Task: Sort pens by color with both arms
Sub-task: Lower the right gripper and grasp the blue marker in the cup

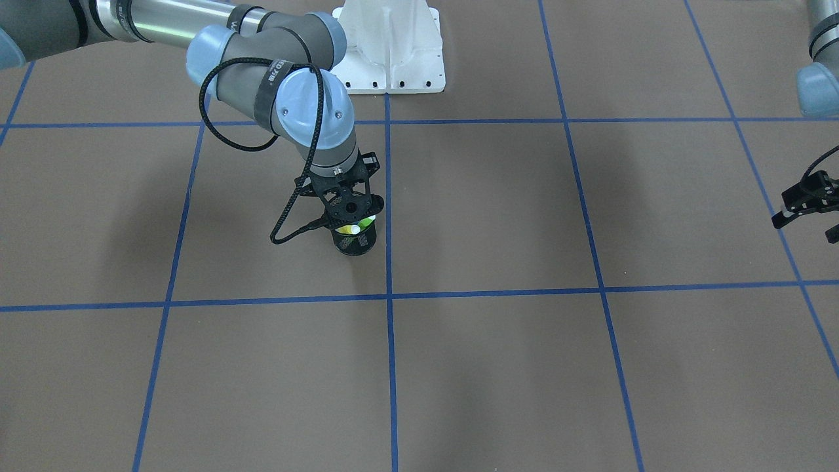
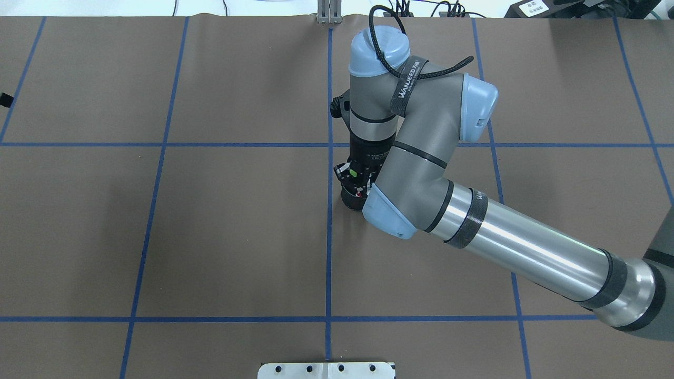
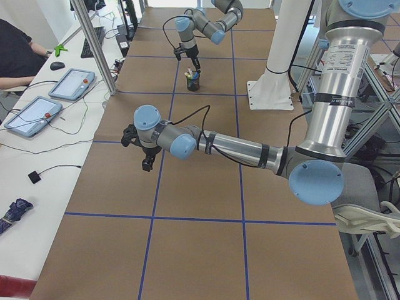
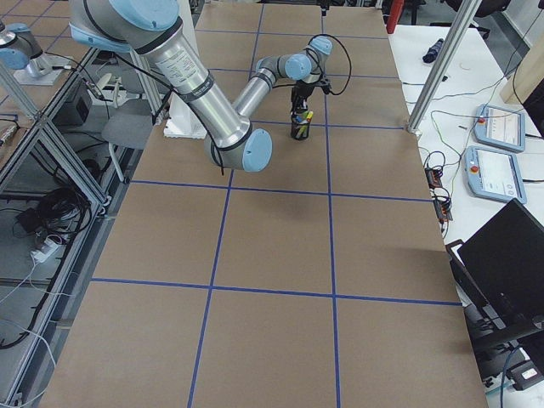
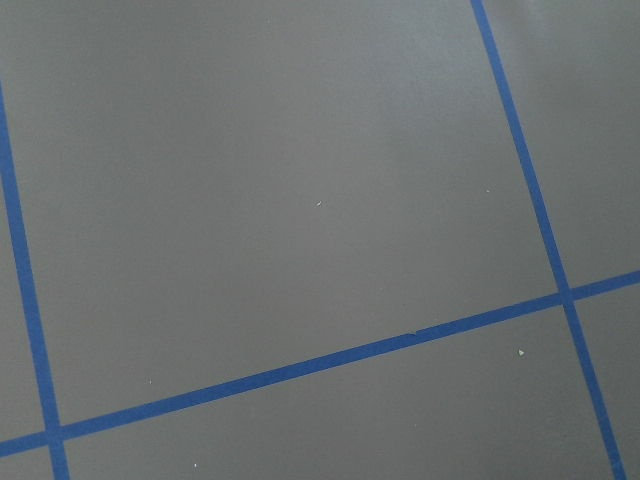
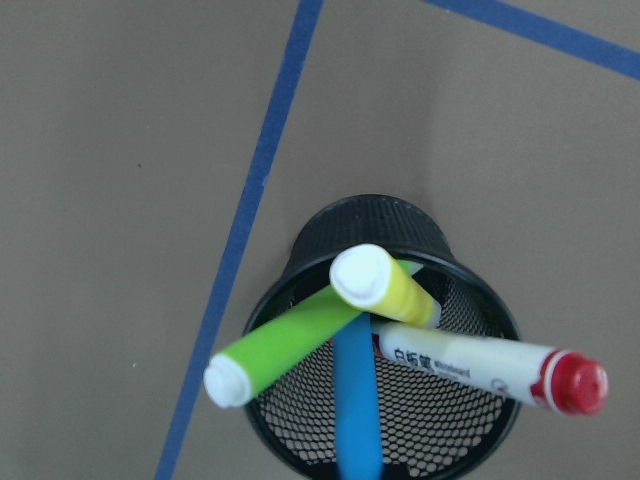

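Green pen (image 6: 290, 345) leans to 8 o'clock, blue pen (image 6: 357, 410) to 6, the red-capped white pen (image 6: 470, 365) to 4, and the yellow pen (image 6: 385, 285) sits near centre. All four stand in the black mesh cup (image 6: 370, 205). The right gripper (image 1: 351, 210) hangs directly over them; its jaws are closed on the blue pen. The left gripper (image 1: 805, 226) sits well apart, jaws parted and empty. Sorting looks just started, with every pen left to place.
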### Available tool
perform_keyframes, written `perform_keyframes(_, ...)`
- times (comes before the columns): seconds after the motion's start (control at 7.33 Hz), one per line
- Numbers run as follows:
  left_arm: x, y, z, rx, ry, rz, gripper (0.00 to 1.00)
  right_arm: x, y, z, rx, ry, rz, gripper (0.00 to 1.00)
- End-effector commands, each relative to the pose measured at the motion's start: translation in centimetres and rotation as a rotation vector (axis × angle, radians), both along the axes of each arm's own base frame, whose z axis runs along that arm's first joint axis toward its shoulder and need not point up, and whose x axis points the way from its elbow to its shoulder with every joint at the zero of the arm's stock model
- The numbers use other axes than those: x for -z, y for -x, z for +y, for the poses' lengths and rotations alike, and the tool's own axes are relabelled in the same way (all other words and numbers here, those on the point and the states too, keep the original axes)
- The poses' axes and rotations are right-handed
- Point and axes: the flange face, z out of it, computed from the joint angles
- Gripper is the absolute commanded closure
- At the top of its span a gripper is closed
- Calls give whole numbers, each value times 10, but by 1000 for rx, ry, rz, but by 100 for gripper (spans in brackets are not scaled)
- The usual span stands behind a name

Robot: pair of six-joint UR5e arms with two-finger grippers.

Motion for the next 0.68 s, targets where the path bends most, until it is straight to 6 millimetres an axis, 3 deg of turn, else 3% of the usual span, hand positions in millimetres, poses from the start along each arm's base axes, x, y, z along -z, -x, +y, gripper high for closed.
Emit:
perform_keyframes(0.0,0,0,-1,0,0,0,0,20,-26,8,-1,4,-46,100)
perform_keyframes(0.27,-1,0,0,0,3,-1,0,53,-75,47,-2,15,-35,100)
perform_keyframes(0.55,-4,0,-1,0,4,-1,0,77,-108,73,-3,-15,-65,100)
